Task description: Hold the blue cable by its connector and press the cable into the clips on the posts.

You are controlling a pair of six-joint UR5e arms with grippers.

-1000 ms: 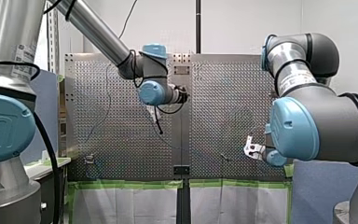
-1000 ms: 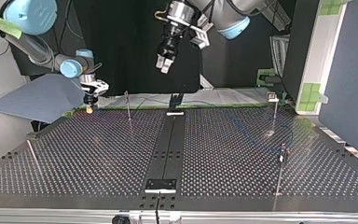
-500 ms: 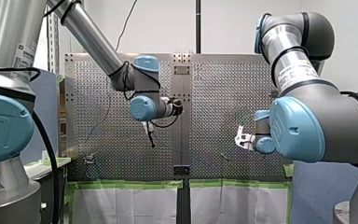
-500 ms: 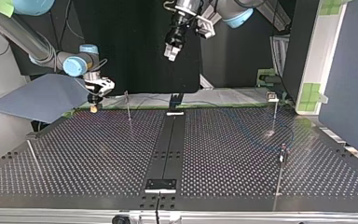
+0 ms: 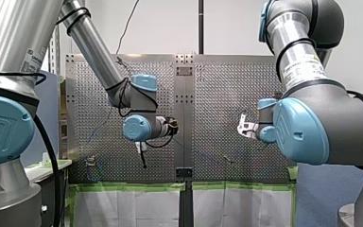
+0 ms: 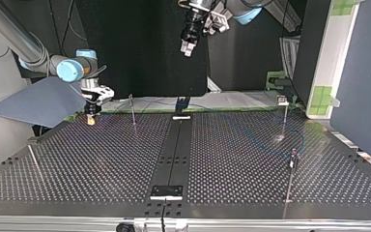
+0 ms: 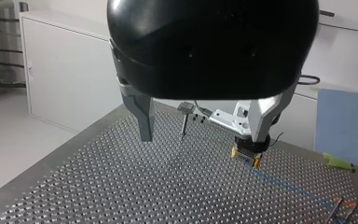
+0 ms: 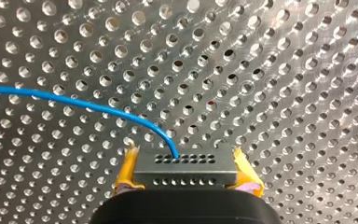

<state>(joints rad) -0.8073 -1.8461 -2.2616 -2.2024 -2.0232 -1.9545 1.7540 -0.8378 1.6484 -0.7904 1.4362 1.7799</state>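
At the left of the top view, low over the far edge of the desk (image 6: 251, 164): my right gripper (image 6: 91, 116).
- Right wrist view: its yellow pads (image 8: 127, 168) are closed on both ends of a grey connector (image 8: 185, 169). The blue cable (image 8: 74, 100) leaves the connector's face and curves away just above the perforated plate.
- Upper middle of the top view: my left gripper (image 6: 187, 48) hangs high, well apart from the desk. Its own wrist view shows the fingers spread wide with nothing between them.
- Posts: 4 thin ones are plain in the top view, 1 at the left edge of the desk, 1 near my right gripper (image 6: 132, 110) and 2 toward the right of the frame (image 6: 284, 112) (image 6: 292, 166).

Progress, as I judge it:
- Step 1 is done, since the connector is gripped.
- No clip visibly has cable in it.
- In the left wrist view the cable lies along the desk behind my right gripper, so all the pressing-in looks left to do.

Hard to make out:
- The cable is nearly invisible against the desk in the top and front views, and its far end is cut off.
- The clips are too small to read.
- Front view: my right arm's elbow covers most of its gripper.
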